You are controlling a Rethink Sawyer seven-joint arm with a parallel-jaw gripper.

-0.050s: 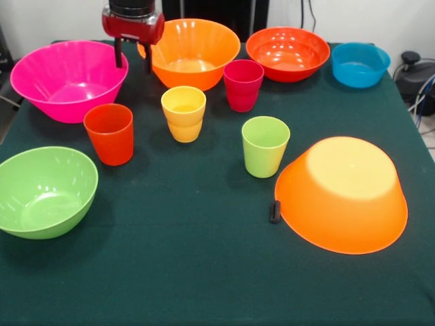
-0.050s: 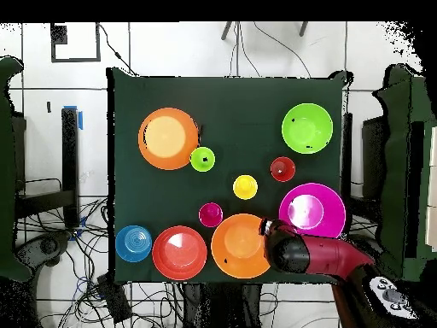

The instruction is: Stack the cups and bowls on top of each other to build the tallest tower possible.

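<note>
Nearest things: a lime green bowl [image 1: 45,191] and an upturned orange bowl [image 1: 343,193] are seen closest in the front view, on a dark green table [image 1: 204,272]; a small black object [image 1: 274,211] lies touching the upturned bowl's rim.
Landmark: a yellow cup [image 1: 183,113] is taken as the reference point; it appears to be a single cup.
Cups: an orange-red cup [image 1: 109,133] stands just beside the yellow cup, a crimson cup [image 1: 242,84] near it on the other side, and a lime green cup [image 1: 264,145] nearer the camera than the yellow cup. All are upright.
Bowls beyond the yellow cup: a pink bowl [image 1: 68,79], an upright orange bowl [image 1: 192,52], a red-orange bowl [image 1: 287,53] and, farthest off, a blue bowl [image 1: 360,64].
Tower: nothing is judged to be stacked yet.
Gripper: the gripper [image 1: 133,58] hangs between the pink and upright orange bowls, its two fingers spread and holding nothing.
Advice: a wide bowl is best chosen as the base, gripped at the rim and kept level; cups are better saved for the top.
</note>
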